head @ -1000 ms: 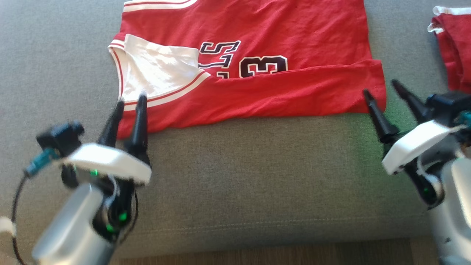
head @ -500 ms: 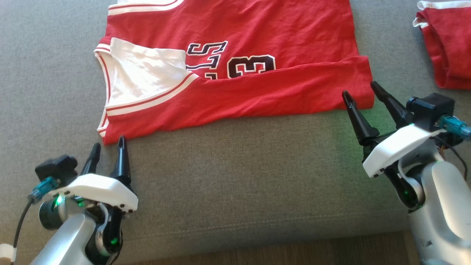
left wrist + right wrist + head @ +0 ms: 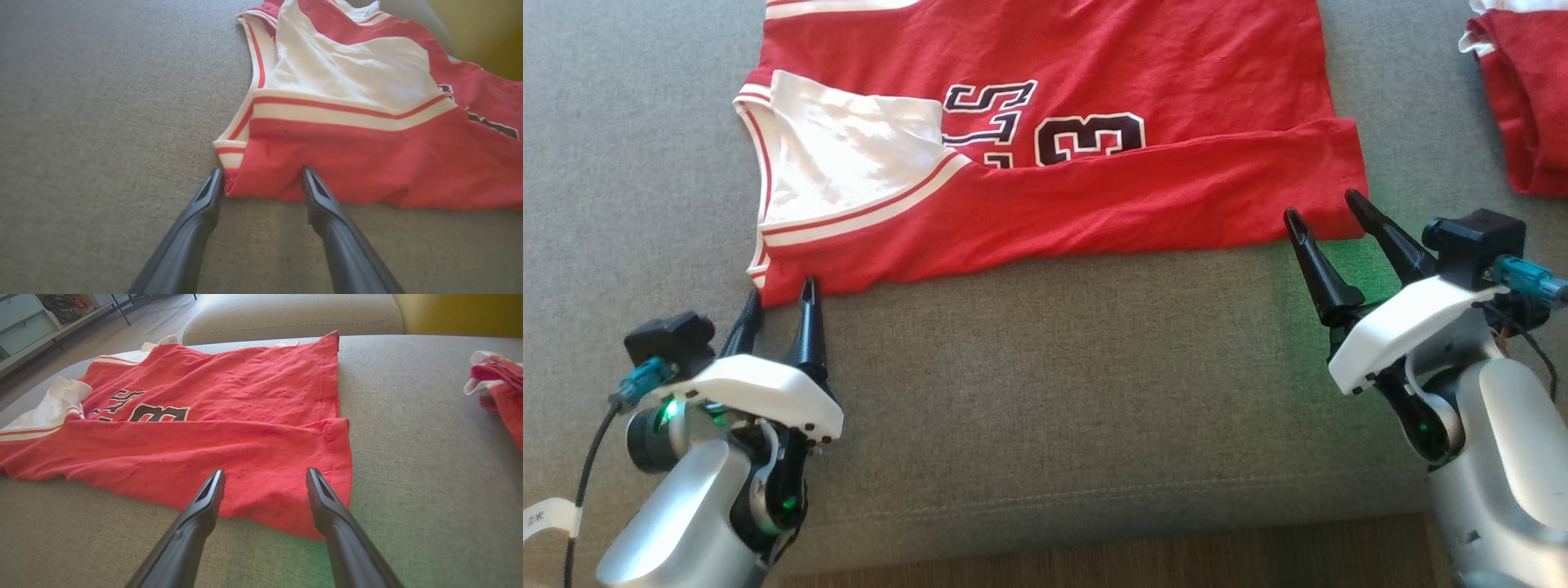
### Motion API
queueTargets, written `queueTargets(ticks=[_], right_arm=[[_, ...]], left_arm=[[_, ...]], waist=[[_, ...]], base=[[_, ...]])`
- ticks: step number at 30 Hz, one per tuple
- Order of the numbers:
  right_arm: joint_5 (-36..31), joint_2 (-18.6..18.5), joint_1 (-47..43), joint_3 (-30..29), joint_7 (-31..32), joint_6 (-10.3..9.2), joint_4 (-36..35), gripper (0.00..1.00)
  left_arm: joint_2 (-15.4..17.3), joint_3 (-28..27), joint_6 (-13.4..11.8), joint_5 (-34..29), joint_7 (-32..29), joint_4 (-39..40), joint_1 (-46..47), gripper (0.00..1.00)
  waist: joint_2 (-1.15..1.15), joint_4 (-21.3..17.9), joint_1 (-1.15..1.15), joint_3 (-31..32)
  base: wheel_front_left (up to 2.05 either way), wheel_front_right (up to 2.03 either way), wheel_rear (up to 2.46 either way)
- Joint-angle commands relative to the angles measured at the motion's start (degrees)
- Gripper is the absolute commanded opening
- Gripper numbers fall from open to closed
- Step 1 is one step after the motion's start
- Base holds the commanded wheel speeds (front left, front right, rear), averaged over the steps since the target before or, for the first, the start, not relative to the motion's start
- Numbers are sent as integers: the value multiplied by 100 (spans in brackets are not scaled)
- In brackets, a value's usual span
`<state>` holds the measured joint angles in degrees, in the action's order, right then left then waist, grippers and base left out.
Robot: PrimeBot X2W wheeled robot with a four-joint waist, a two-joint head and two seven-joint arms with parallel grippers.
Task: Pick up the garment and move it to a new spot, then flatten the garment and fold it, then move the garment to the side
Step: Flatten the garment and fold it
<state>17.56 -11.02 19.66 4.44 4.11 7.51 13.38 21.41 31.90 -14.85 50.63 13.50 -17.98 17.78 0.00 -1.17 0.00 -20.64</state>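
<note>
At the near left corner of the red jersey [image 3: 1094,196], the left gripper [image 3: 782,292] has its two dark fingers [image 3: 196,220] spread wide with nothing between them. In the left wrist view one tip sits just beside the white-and-red trimmed corner and the other overlaps the red hem; whether either touches the cloth cannot be told. The right gripper [image 3: 1321,206] stands equally wide apart and empty at the jersey's near right corner, and its fingers [image 3: 335,522] reach over the hem there in the right wrist view.

Both grippers come in over the near edge of the grey cushion [image 3: 1045,392], one toward each front corner. The jersey lies flat across the middle of the cushion toward its far edge. Its near long side is folded up over the lower part of the black, white-outlined lettering, and a white panel shows at its left end. A second red garment [image 3: 1527,106] lies folded at the cushion's far right corner, well apart from the jersey. A strip of wooden floor [image 3: 1094,559] runs below the cushion's near edge.
</note>
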Motion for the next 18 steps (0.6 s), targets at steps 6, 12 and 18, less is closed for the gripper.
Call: queueTargets(ticks=[6, 12, 18], right_arm=[[-55, 18, 119, -51, 122, -2, -54, 100], [-233, 149, 151, -344, 362, -2, 240, 100], [-644, 294, 209, -695, 565, -2, 539, 100]], left_arm=[[52, -15, 225, -203, 76, -174, 234, 0], [7, -44, 302, -236, 109, -198, 166, 0], [-16, -50, 349, -264, 121, -206, 155, 0]], waist=[[0, 40, 0, 37], [0, 85, 0, 103], [0, 157, 0, 133]], base=[[0, 0, 0], [0, 0, 0], [0, 0, 0]])
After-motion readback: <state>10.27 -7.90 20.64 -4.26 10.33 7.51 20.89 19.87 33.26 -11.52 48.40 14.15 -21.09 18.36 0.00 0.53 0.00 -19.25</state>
